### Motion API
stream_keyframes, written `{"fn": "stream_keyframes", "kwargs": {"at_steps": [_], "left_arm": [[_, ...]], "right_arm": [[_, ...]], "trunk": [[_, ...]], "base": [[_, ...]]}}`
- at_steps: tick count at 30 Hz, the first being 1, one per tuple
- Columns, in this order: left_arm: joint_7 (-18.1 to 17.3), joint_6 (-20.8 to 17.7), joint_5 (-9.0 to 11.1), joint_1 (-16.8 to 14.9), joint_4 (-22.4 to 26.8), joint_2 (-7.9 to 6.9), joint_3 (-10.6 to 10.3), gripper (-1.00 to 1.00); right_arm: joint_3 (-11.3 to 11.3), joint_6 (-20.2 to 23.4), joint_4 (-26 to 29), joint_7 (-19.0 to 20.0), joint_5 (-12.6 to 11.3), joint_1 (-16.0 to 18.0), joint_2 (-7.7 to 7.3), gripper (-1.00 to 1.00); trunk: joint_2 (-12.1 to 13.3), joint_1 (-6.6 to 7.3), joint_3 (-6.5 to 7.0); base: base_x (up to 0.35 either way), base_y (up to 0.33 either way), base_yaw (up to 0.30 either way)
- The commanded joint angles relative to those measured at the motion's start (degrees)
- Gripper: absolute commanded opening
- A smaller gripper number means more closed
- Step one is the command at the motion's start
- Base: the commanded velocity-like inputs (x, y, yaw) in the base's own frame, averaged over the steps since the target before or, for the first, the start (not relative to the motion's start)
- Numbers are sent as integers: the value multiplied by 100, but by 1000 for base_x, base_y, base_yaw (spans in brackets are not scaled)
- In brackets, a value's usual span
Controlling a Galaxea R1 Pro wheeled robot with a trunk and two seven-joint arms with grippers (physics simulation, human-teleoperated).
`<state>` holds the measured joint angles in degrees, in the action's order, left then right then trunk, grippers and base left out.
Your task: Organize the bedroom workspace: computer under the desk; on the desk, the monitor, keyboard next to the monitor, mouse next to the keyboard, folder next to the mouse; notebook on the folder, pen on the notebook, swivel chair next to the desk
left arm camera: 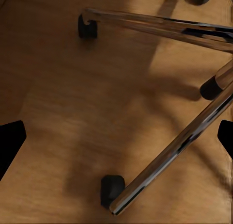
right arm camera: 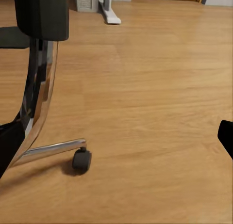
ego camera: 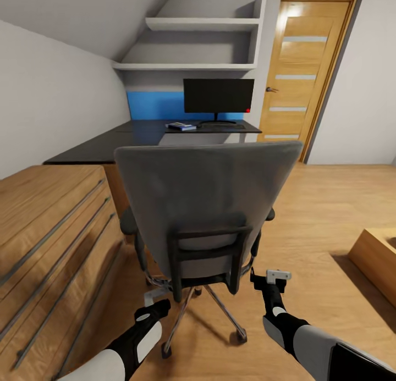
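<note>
From the head, the chair point(ego camera: 206, 205) stands just ahead of both open, empty pincers, left point(ego camera: 155, 304) and right point(ego camera: 269, 279), well short of the surface point(ego camera: 110, 142). Each wrist camera shows spread fingertips over floor beside its casters; push evenly, low on the back.

Both arms reach forward and low in the head view, black forearms with white shells near the elbows. The left arm comes in from the lower left, its wrist angled up and inward, ending in the left gripper point(ego camera: 155, 299), whose fingertips are black. The right arm rises from the lower right, wrist nearly upright, with the right gripper point(ego camera: 272, 276) higher. In each wrist view the 2 dark fingers sit far apart at opposite edges, nothing between them.
</note>
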<state>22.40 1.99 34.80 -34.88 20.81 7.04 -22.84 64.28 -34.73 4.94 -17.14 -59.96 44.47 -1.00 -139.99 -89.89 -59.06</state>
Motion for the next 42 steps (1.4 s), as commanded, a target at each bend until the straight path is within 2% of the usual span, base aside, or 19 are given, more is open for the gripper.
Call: {"fn": "stream_keyframes", "kwargs": {"at_steps": [1,21,26,28,29,32,42], "left_arm": [[17,21,-3,-10,12,-1,-53,100],[-3,13,-52,-10,11,3,-54,100],[-15,-14,-52,-10,11,-1,-54,100],[-16,-20,-52,-10,11,-1,-59,100],[-17,-18,-89,-10,11,-1,-69,100],[-17,-14,-96,-10,11,-1,-69,100],[-17,-14,-96,-10,11,-1,-69,100]], "right_arm": [[55,4,18,-51,-7,1,-6,100],[96,1,21,-5,36,-12,6,100],[119,1,33,0,395,-23,12,100],[120,1,33,1,422,-25,12,100],[120,1,31,101,607,-31,12,100],[120,1,25,196,771,-34,12,100],[125,1,24,203,784,-34,18,100]], "trunk": [[-2,-2,-4],[-2,-2,20],[-2,-2,20],[-2,-2,20],[-2,-2,20],[-2,-2,20],[-2,-2,20]], "base": [[321,-116,0],[321,-91,-48],[321,-3,-87],[321,0,-85],[321,0,-45],[321,0,-15],[321,0,0]]}}
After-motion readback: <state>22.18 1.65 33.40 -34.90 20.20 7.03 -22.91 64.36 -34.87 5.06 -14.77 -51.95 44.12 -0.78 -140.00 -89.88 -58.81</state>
